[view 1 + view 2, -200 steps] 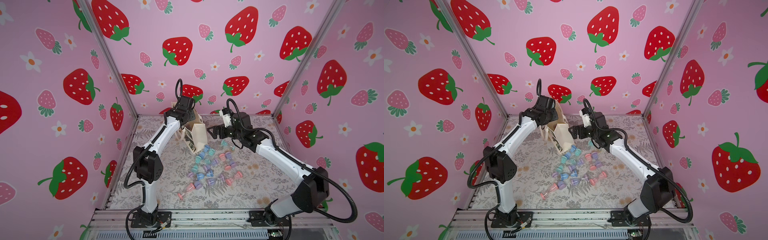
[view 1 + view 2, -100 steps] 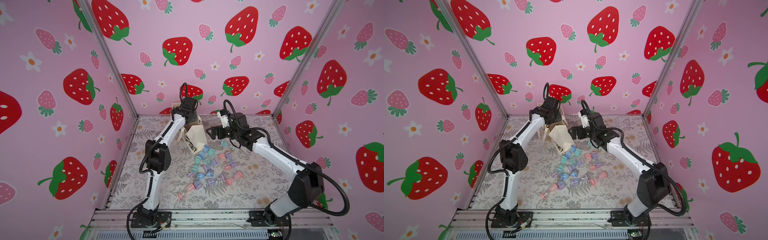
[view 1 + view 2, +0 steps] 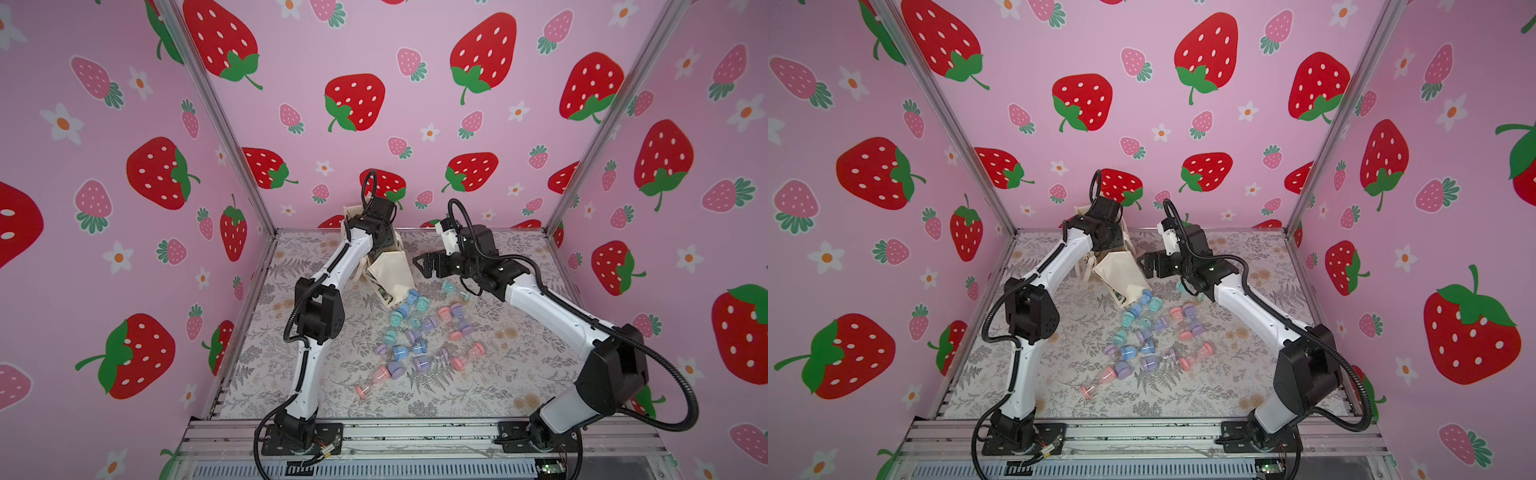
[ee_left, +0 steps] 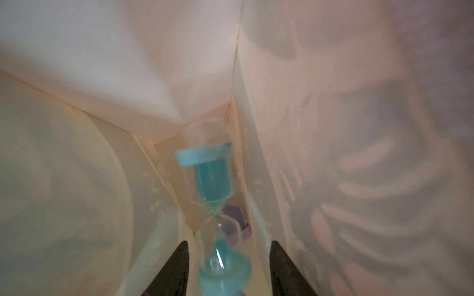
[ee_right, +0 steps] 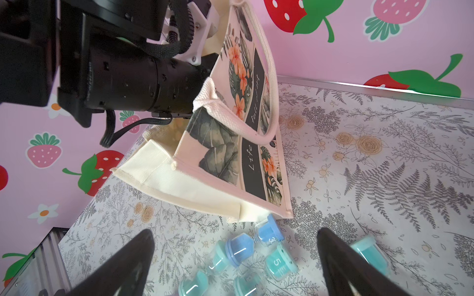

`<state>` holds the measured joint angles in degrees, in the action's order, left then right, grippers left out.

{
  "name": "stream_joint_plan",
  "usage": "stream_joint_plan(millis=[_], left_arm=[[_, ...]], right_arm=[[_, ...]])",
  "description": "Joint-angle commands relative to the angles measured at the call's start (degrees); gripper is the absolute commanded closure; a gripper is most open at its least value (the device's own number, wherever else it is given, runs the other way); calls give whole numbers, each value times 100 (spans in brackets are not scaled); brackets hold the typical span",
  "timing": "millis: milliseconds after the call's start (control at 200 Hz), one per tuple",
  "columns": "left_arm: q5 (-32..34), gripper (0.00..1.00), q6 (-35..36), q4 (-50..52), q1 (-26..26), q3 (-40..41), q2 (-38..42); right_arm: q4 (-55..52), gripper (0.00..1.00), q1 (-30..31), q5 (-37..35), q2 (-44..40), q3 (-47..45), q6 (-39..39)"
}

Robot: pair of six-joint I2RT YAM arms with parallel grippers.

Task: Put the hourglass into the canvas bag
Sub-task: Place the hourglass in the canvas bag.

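Observation:
The canvas bag leans tilted on the mat at the back, its leaf print turned toward the right wrist camera. My left wrist reaches into the bag's mouth. Inside, my left gripper is open, and a blurred teal hourglass hangs between the fingers with a gap on each side. A purple hourglass lies deeper in the bag. My right gripper is open and empty beside the bag, above loose hourglasses.
Several pastel hourglasses lie scattered on the floral mat in front of the bag, down to a pink one near the front. Pink strawberry walls close in three sides. The bag's loop handle hangs over the printed side.
My left arm has pushed further into the bag's mouth and its jaws have parted from the teal hourglass. The bag shifted slightly. The right arm has barely moved, still open.

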<state>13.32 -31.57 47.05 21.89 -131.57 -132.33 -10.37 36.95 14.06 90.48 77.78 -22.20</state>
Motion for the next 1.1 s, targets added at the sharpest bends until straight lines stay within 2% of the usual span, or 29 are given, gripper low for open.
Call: stream_joint_plan(millis=[0,330,740,895,1096], left_arm=[[-40,45,-18,283,30,-200,-148],[-211,39,42,367,43,-350,286],[-132,35,422,243,313,230,1809],[52,33,652,137,525,883,2580],[333,31,907,-356,886,2531,3900]], right_arm=[[48,1,-48,9,-53,141,93],[-78,1,-49,86,-242,137,84],[-655,1,-41,169,-739,-113,88],[-899,1,-5,116,-945,-271,128],[-1121,1,128,45,-1206,-644,141]])
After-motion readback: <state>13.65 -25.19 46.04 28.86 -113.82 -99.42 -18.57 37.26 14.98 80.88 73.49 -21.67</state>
